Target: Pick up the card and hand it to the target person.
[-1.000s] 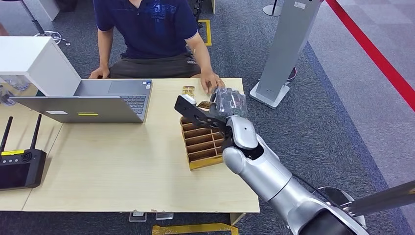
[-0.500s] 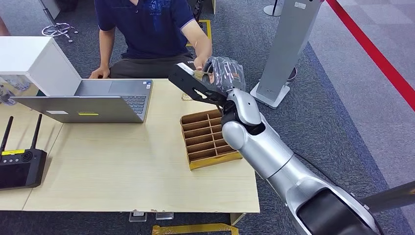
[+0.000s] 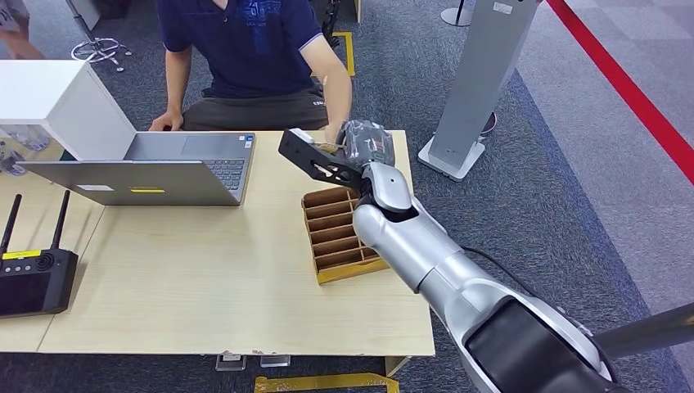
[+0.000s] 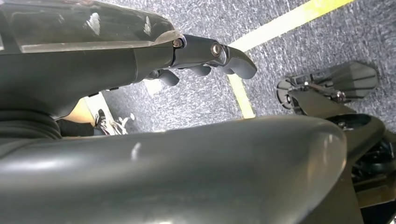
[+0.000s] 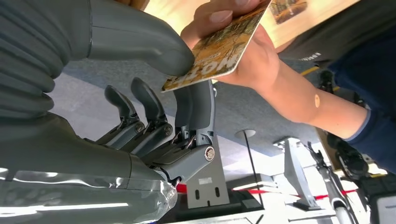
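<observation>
Orange-and-yellow printed card (image 5: 219, 49), partial white lettering on its face, not legible as a whole word. It was pinched between the thick grey thumb (image 5: 140, 39) and a dark finger of the right hand (image 5: 154, 93), while the person's hand (image 5: 238, 42) gripped the opposite end, thumb on the printed face. In the head view the right hand (image 3: 364, 143) was raised above the far edge of the table (image 3: 205, 278), meeting the person's hand (image 3: 334, 135) there.

Person (image 3: 245, 49): seated behind the table, dark blue shirt, small white lettering at the waistband, too small to read.

Cardboard divider box (image 3: 335, 237): brown, many compartments, on the table beneath the right forearm.

Laptop (image 3: 155, 168): silver, open, a yellow sticker on the lid's back, small stickers beside the keyboard.

Black device (image 3: 33, 274) with two antennas, yellow label, at the table's left edge.

Left hand (image 4: 201, 51): fingers curled inward over grey carpet with a yellow floor line, nothing held.
</observation>
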Controlling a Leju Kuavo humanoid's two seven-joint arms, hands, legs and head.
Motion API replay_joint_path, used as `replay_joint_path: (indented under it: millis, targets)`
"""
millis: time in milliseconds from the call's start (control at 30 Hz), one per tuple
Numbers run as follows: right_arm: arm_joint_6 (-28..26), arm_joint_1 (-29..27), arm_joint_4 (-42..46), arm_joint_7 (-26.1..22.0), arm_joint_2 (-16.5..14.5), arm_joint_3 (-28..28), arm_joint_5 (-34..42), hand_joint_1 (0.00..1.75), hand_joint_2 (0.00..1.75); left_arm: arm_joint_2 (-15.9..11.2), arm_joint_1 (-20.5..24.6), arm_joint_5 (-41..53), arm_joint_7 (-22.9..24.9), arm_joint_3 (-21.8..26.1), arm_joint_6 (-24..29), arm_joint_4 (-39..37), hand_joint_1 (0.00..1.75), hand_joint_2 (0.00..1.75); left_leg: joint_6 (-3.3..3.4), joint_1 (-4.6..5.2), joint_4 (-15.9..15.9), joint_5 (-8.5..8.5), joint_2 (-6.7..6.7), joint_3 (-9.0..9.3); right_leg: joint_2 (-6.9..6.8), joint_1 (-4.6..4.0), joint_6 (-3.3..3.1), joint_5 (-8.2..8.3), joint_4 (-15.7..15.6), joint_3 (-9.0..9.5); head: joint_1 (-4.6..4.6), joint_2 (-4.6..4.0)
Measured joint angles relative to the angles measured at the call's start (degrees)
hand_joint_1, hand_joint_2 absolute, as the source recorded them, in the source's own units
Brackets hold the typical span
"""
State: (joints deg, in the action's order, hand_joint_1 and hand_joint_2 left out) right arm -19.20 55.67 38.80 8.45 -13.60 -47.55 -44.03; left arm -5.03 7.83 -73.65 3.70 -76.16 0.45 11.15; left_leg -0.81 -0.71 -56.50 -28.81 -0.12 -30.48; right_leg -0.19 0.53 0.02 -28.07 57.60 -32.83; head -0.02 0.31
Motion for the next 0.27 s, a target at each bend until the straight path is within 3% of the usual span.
replay_joint_path:
  millis: [33,267]
  targets:
    - [0.03,0.04,-0.57,0.05,-0.08,-0.09,-0.01,0.0,1.75,0.0,0.0,0.02,-0.03,-0.03,-0.11,0.0,0.0,0.0,0.0,0.0,0.0,0.0,0.0,0.0,0.0,0.0,0.0,0.0,0.0,0.0,0.0,0.0]
    - [-0.26,0.11,-2.7,0.05,-0.24,-0.53,-0.27,0.0,1.75,0.01,0.11,0.01,-1.08,-0.1,-0.13,0.0,0.0,0.0,0.0,0.0,0.0,0.0,0.0,0.02,0.01,0.0,0.0,0.0,0.0,0.0,0.0,0.0]
